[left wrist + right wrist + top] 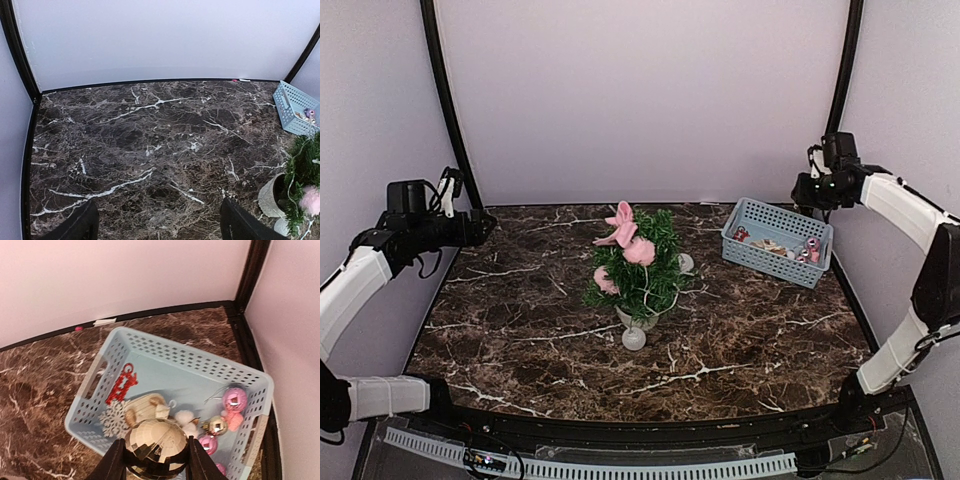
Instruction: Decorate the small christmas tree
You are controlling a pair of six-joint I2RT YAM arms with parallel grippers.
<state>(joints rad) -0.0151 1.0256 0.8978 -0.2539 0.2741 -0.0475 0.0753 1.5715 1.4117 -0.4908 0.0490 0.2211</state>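
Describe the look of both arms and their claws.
Both the left arm and right arm have smooth white shells over their links, with black joints and black wrist housings. Thin cables loop at each wrist. The left claw and right claw have plain black, tapering fingers. No markings are visible.

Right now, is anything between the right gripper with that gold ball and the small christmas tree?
Nothing visible blocks it. The right gripper holds the gold ball above the blue basket, and only bare table lies between basket and small christmas tree. A pale ball sits low beside the tree, on that side.
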